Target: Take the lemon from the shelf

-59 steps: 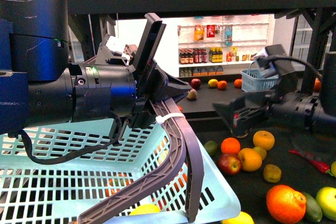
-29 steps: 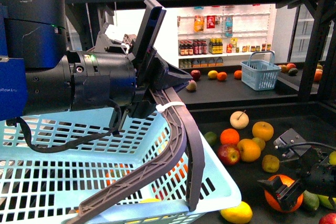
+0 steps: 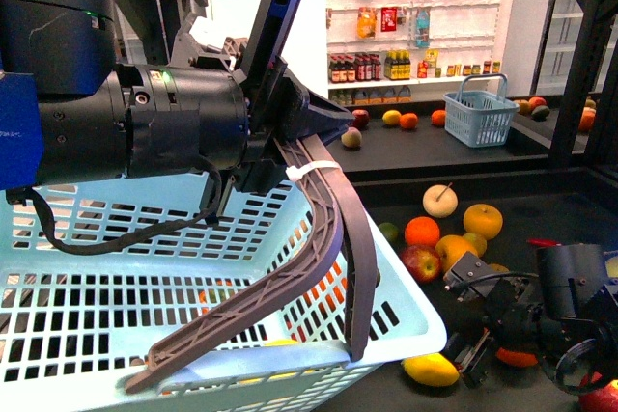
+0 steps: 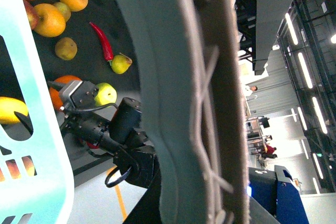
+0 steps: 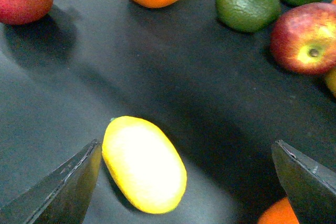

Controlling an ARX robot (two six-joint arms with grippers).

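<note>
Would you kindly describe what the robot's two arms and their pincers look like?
The left arm shows bulky glossy black cylinders joined to a blue housing, a small green light and a black cable looping beneath. The right arm is slimmer, black, with thin black cables. The right pincer has two dark wedge-shaped fingers.

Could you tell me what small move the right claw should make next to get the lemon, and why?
Probably shift the open right claw sideways until the lemon sits midway between its fingers, then lower. In the right wrist view the lemon lies on the shelf close beside one finger, far from the other.
</note>
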